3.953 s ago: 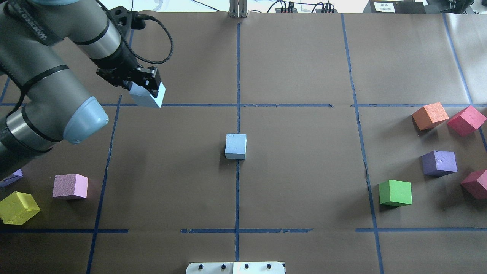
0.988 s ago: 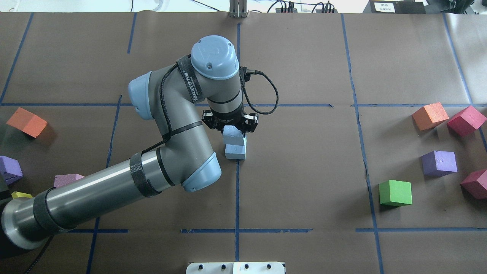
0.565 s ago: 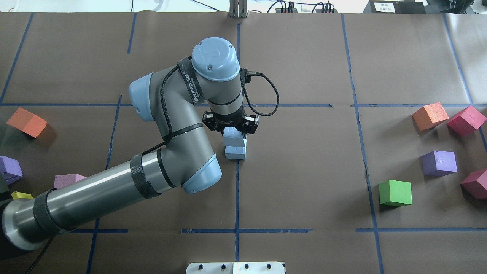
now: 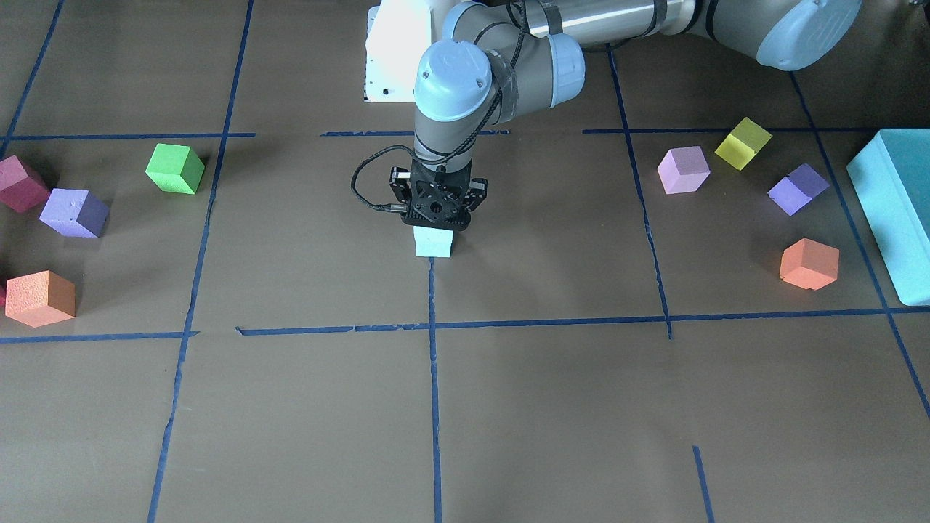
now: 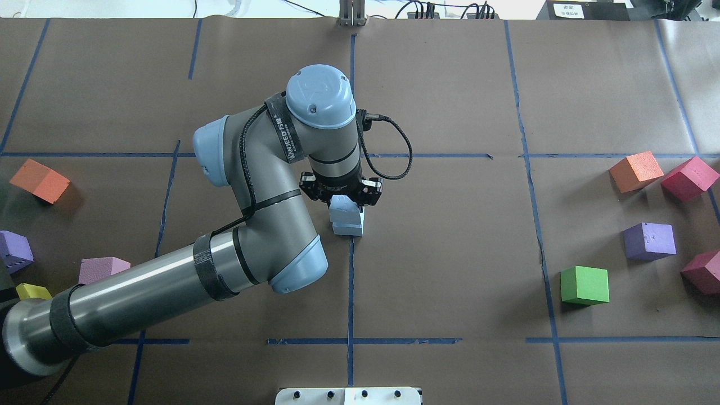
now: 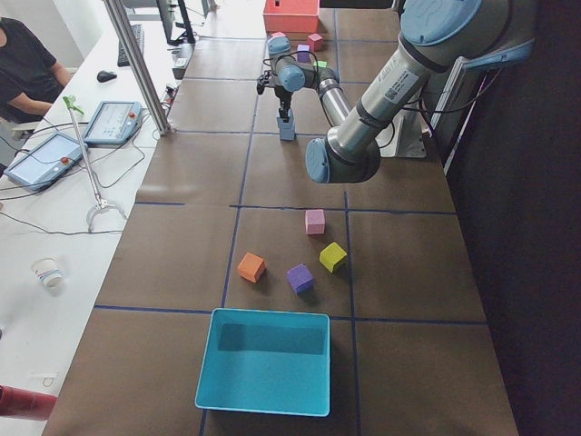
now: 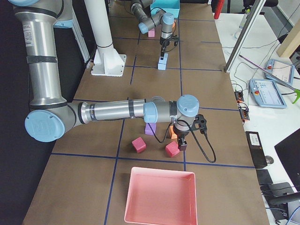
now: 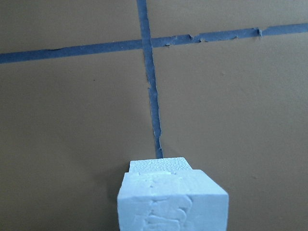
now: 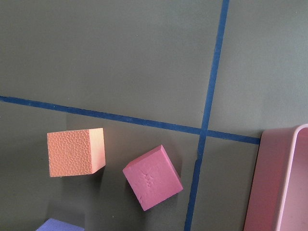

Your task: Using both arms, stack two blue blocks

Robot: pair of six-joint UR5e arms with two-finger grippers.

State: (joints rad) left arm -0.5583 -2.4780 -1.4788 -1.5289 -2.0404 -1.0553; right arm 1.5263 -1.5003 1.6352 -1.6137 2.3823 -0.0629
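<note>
My left gripper (image 5: 345, 203) is shut on a pale blue block (image 5: 344, 211) and holds it right on top of the second blue block (image 5: 348, 228) at the table's centre, on the blue tape line. The upper block sits slightly askew to the lower one. In the left wrist view the held block (image 8: 173, 202) fills the bottom and the lower block's far edge (image 8: 159, 165) shows just beyond it. In the front-facing view the gripper (image 4: 434, 226) covers most of the stack (image 4: 434, 245). My right gripper (image 7: 182, 143) shows only in the exterior right view, over the cubes at the right end; I cannot tell its state.
On the right are a green cube (image 5: 585, 285), a purple cube (image 5: 649, 241), an orange cube (image 5: 635, 170) and dark pink cubes (image 5: 689, 178). On the left are orange (image 5: 39, 180), purple (image 5: 14, 250), pink (image 5: 101, 267) and yellow (image 5: 31, 291) cubes. A teal tray (image 6: 265, 363) and a pink tray (image 7: 159, 197) stand at the table's ends.
My left arm has carried the blue block from the far left to the centre, over the second block. In the last second it has sunk slightly onto it.
</note>
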